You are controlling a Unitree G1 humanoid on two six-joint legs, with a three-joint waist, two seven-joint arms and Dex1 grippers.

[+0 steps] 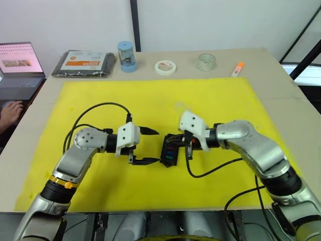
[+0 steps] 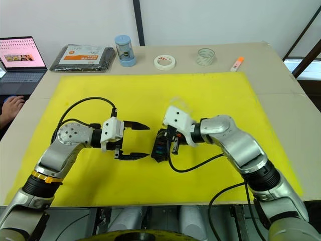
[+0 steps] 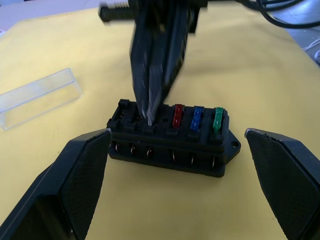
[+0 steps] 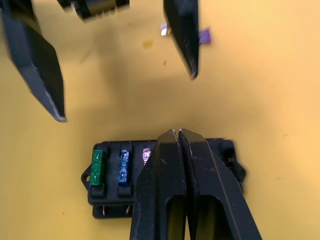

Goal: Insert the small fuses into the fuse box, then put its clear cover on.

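Note:
The black fuse box [image 1: 168, 150] lies on the yellow mat [image 1: 150, 95] between my two grippers. A red, a blue and a green fuse [image 3: 217, 120] stand side by side in its slots. My right gripper [image 4: 178, 131] is shut, its tips pressed down onto a slot beside the red fuse [image 3: 177, 115]. Whether a fuse sits under the tips is hidden. Just left of the box, my left gripper [image 1: 156, 146] is open with nothing in it. A loose purple fuse [image 4: 204, 36] lies on the mat. The clear cover [image 3: 40, 97] rests on the mat behind the box.
Along the table's far edge stand a black packet with an orange label [image 1: 85, 63], a blue jar [image 1: 127, 56], a white tape roll [image 1: 165, 67], a clear tape roll [image 1: 206, 62] and an orange marker [image 1: 237, 69]. A laptop [image 1: 17, 65] and a person's hand [image 1: 11, 111] are at far left.

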